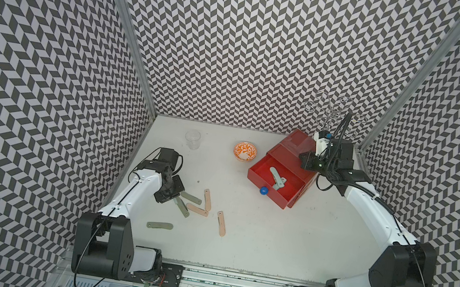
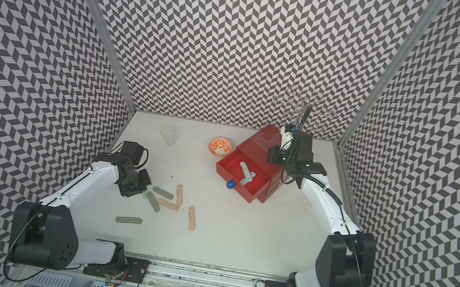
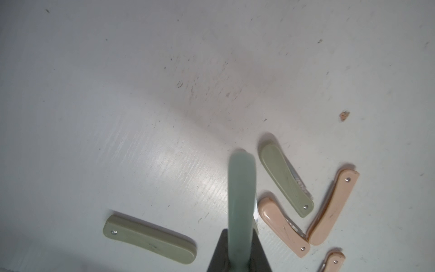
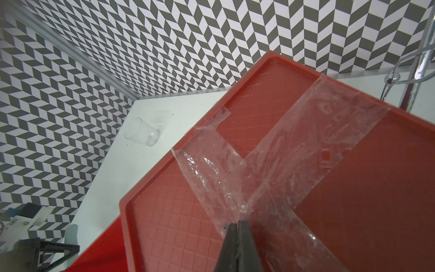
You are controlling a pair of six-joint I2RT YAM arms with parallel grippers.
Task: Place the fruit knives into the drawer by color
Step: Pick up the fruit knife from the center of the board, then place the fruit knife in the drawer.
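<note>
Left pincer [image 3: 240, 237] clamped on mint fruit knife [image 3: 241, 186] above counter [image 3: 141, 94]; right pincer [image 4: 238, 227] closed, tips at red drawer chest [image 4: 364, 200] top; one drawer [image 1: 262, 171] pulled out.

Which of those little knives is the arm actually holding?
The pale mint knife, clamped in the left gripper. The grey-green knives and peach knives nearby lie loose on the table.
</note>
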